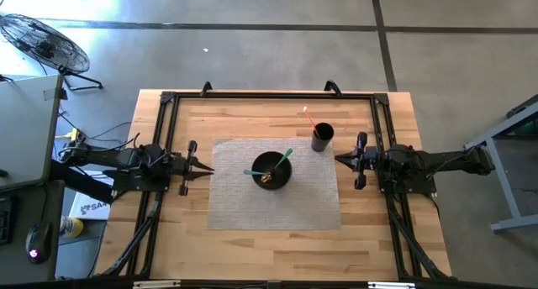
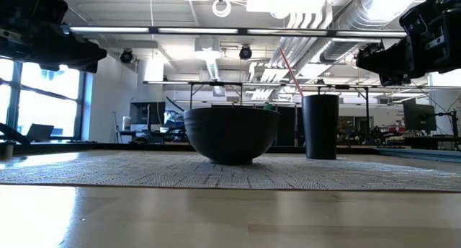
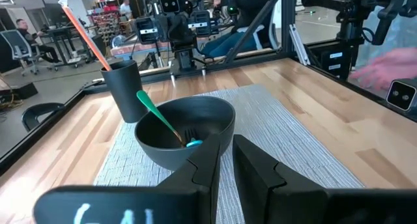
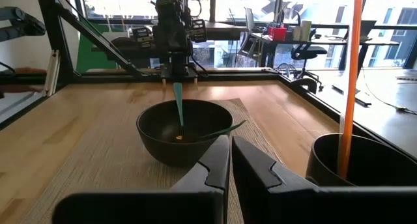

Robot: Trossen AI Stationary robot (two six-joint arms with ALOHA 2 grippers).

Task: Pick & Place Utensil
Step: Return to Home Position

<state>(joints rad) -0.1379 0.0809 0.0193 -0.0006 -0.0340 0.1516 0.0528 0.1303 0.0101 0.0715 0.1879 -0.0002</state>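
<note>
From above: my left gripper (image 1: 206, 168) sits at the left edge of the gray mat (image 1: 235, 203), fingers drawn to a point with nothing in them; my right gripper (image 1: 340, 160) faces it from the mat's right edge, likewise pinched together and empty; the black bowl (image 1: 278, 182) lies between us near the mat's middle, about as far from one as from the other. The green spoon (image 1: 284, 160) leans over the rim toward the black cup (image 1: 323, 138); the blue fork (image 1: 253, 172) points its handle at my left side.

Table level: the bowl stands flat on the mat, the cup just beside it; both arms hang high at the picture's corners, and I cannot make out the fingertips from here.

Left wrist: the bowl is dead ahead of my left fingers, only a sliver of gap between them; spoon and fork rest inside, the cup behind.

Right wrist: bowl straight ahead again, fingers nearly touching; the cup, with its orange stick (image 4: 350, 87), is close at my flank. That is what counts, I reckon; a straight pull back, away from the bowl, should clear the cup.
</note>
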